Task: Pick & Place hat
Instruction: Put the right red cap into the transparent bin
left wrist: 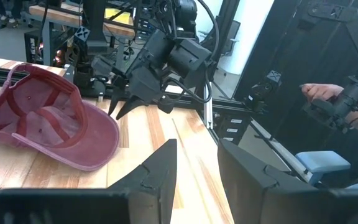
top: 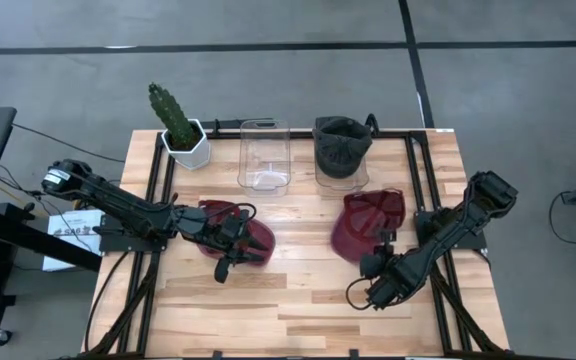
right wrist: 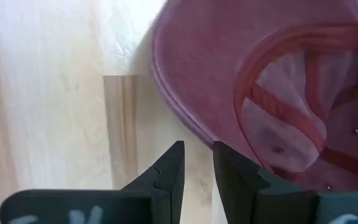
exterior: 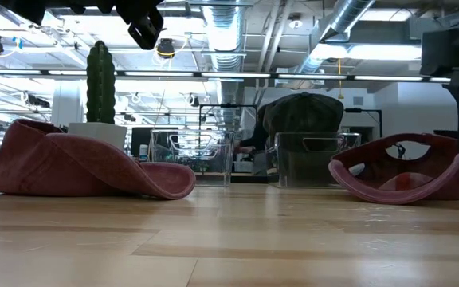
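Observation:
Two maroon hats lie on the wooden table. The left hat [top: 215, 214] [exterior: 78, 167] rests crown up, with its brim toward the table's right. My left gripper [top: 238, 258] [left wrist: 196, 149] hovers above this hat, slightly open and pointing toward the table's right; it is lifted well clear. The right hat [top: 368, 225] [exterior: 405, 171] [left wrist: 42, 124] lies upside down, its inside showing. My right gripper [top: 377, 255] [right wrist: 197, 149] stands just near of that hat's brim [right wrist: 185, 81], above the table, pointing down and slightly open.
A dark hat [top: 343, 148] sits on a clear container at the far edge, and an empty clear container [top: 265, 155] stands to its left. A potted cactus [top: 180, 125] is at the far left corner. A person's hand [left wrist: 319, 93] shows beyond the table.

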### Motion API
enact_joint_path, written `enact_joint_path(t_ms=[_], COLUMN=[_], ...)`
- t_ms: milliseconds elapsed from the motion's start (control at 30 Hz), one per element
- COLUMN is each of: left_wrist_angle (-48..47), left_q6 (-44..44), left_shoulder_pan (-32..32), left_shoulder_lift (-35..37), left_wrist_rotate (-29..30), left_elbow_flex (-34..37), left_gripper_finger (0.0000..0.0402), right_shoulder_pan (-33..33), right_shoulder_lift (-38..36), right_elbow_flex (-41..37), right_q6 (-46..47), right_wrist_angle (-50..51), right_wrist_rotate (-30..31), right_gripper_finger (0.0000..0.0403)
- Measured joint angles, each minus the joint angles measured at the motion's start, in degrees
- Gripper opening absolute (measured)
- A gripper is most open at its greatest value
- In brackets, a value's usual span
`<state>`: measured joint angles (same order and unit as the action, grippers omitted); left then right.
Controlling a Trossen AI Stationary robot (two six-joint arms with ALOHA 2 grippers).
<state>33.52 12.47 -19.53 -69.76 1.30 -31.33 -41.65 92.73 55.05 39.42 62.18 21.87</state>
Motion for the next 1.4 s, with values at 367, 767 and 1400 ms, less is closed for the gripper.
enact_joint_path(t_ms=[367, 767, 1400], left_wrist_angle=[0.00, 0.00, -0.01], left_q6=[0.00, 0.00, 0.02], left_shoulder_pan=[0.00, 0.00, 0.00], left_shoulder_lift=[0.00, 0.00, 0.00], left_wrist_rotate=[0.00, 0.00, 0.00], left_elbow_flex=[0.00, 0.00, 0.00], left_gripper_finger=[0.0113, 0.0113, 0.0113], right_shoulder_pan=[0.51, -0.11, 0.17], right_shoulder_lift=[0.00, 0.00, 0.00], right_elbow_flex=[0.00, 0.00, -0.02], right_q6=[-2.85, -4.50, -5.42], right_wrist_angle=[0.08, 0.06, 5.28], right_wrist_rotate=[0.54, 0.39, 0.80], right_gripper_finger=[0.0075, 0.0075, 0.0075])
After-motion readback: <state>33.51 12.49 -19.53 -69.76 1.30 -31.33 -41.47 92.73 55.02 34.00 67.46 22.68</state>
